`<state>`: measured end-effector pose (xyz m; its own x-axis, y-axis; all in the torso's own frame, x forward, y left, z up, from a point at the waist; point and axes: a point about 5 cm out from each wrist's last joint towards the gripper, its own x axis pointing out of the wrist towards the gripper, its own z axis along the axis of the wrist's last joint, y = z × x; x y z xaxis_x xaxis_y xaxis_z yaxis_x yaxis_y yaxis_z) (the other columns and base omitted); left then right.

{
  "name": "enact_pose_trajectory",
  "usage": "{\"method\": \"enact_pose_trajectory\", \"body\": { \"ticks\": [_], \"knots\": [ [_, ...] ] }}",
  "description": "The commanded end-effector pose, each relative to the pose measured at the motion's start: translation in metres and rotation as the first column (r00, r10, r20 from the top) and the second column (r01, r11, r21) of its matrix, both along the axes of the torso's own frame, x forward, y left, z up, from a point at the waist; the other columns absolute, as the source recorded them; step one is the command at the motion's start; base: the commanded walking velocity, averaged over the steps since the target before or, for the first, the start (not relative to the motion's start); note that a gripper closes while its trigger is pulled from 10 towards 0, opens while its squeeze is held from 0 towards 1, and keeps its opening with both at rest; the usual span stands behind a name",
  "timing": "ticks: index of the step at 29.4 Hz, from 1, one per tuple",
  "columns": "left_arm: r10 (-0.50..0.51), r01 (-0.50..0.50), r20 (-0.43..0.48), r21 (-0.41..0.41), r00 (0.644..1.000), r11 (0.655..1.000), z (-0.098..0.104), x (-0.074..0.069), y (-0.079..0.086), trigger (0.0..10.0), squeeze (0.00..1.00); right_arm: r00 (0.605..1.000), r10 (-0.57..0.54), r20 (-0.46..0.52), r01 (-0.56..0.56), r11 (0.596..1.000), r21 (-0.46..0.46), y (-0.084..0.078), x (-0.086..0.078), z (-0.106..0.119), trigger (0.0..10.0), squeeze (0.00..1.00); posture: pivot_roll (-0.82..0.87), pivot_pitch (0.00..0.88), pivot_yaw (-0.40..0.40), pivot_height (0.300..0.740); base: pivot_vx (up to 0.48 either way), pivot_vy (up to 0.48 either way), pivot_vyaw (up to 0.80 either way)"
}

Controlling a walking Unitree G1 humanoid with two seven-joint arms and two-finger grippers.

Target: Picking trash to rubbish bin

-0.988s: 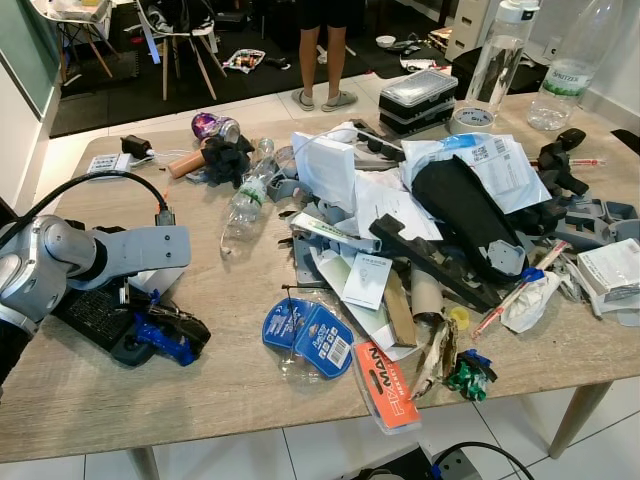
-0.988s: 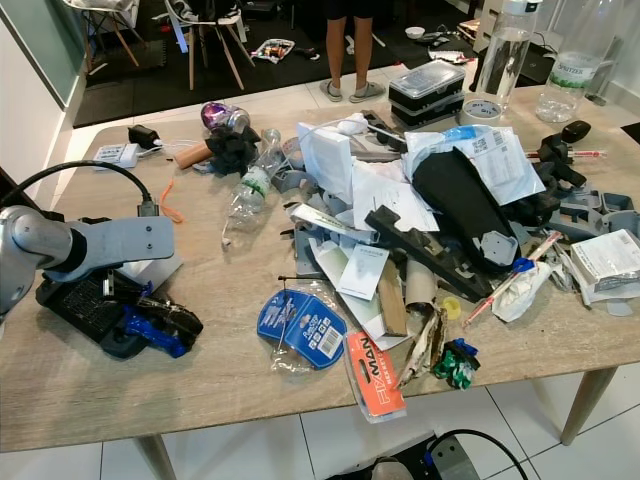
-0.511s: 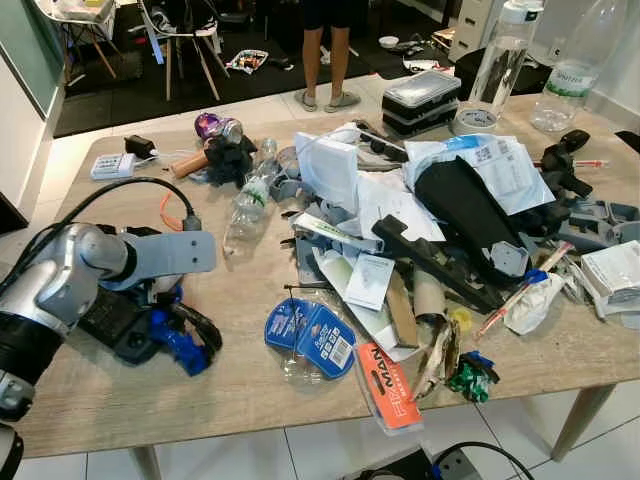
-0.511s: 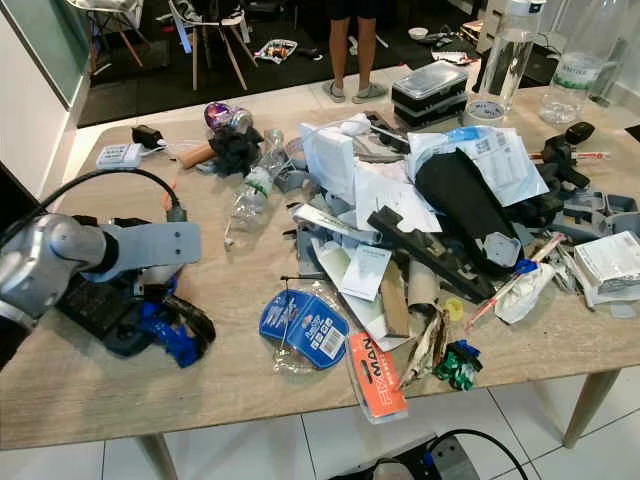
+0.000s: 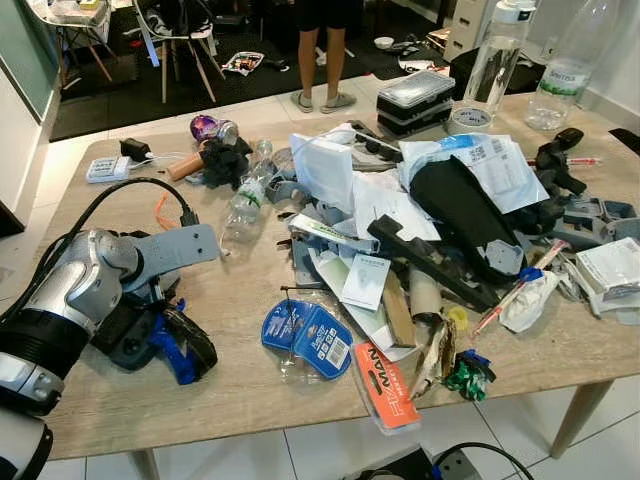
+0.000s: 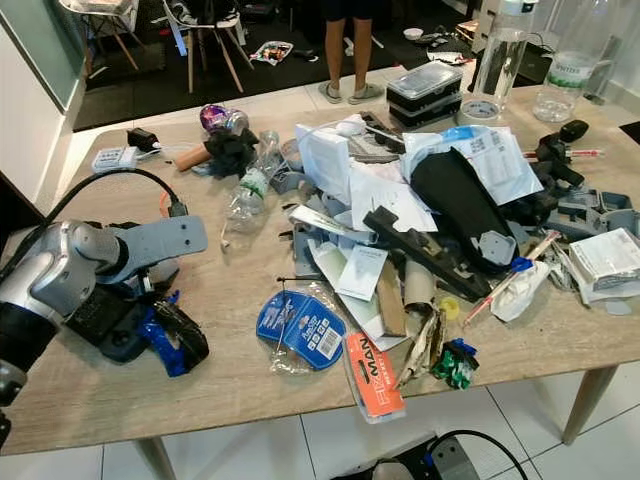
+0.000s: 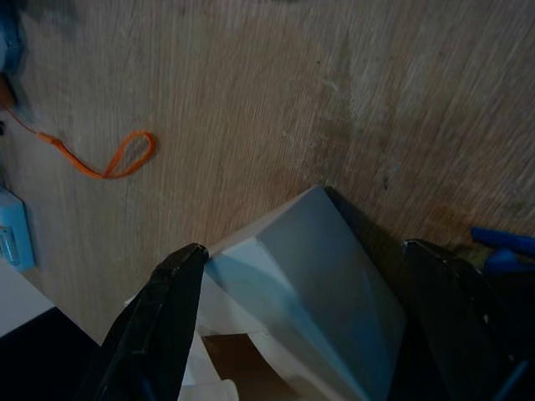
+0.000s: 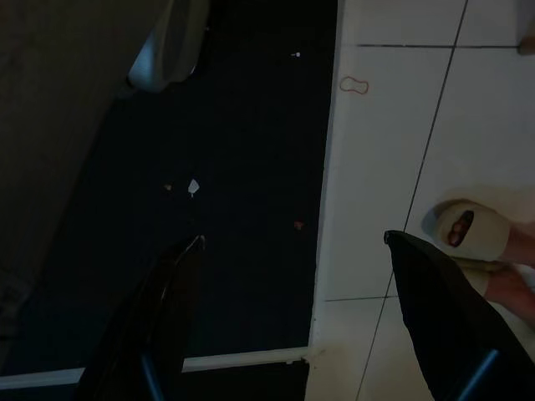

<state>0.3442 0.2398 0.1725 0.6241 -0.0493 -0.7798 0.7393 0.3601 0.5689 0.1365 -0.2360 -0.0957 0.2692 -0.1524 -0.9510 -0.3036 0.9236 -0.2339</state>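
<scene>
Wooden table (image 5: 250,300) is still heaped with trash, nothing binned, left gripper (image 7: 309,334) jaws wide open around a white box (image 7: 309,259).

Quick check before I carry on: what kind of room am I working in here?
Likely a lived-in home or home workshop: a wooden table heaped with packaging, plastic bottles and tools, white floor tiles beyond, chairs and a person standing in sandals behind.
</scene>
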Motion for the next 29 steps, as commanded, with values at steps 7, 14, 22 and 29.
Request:
{"method": "enact_pose_trajectory", "body": {
  "ticks": [7,14,22,29],
  "knots": [
    [0.094,-0.093,0.009,-0.084,0.996,0.992,0.001,-0.003,0.001,10.0,0.0,1.0,-0.01,-0.017,0.01,1.0,0.01,0.003,-0.005,-0.002,10.0,0.0,0.02,0.122,0.088,0.74,0.0,0.0,0.0],
    [0.125,-0.116,0.056,-0.152,0.991,0.982,0.016,-0.006,-0.005,10.0,0.0,1.0,-0.007,-0.018,0.007,1.0,0.01,0.003,-0.005,-0.002,10.0,0.0,0.02,0.122,0.088,0.74,0.0,0.0,0.0],
    [0.174,-0.172,0.006,-0.12,0.985,0.978,0.005,-0.013,0.003,10.0,0.0,1.0,-0.006,-0.017,0.006,1.0,0.011,0.003,-0.005,-0.002,10.0,0.0,0.02,0.122,0.085,0.74,0.0,0.0,0.0],
    [0.223,-0.225,-0.041,-0.087,0.974,0.97,-0.016,-0.015,0.005,10.0,0.0,1.0,-0.009,-0.017,0.009,1.0,0.011,0.003,-0.005,-0.002,10.0,0.0,0.02,0.122,0.085,0.74,0.0,0.0,0.0]
  ]
}}
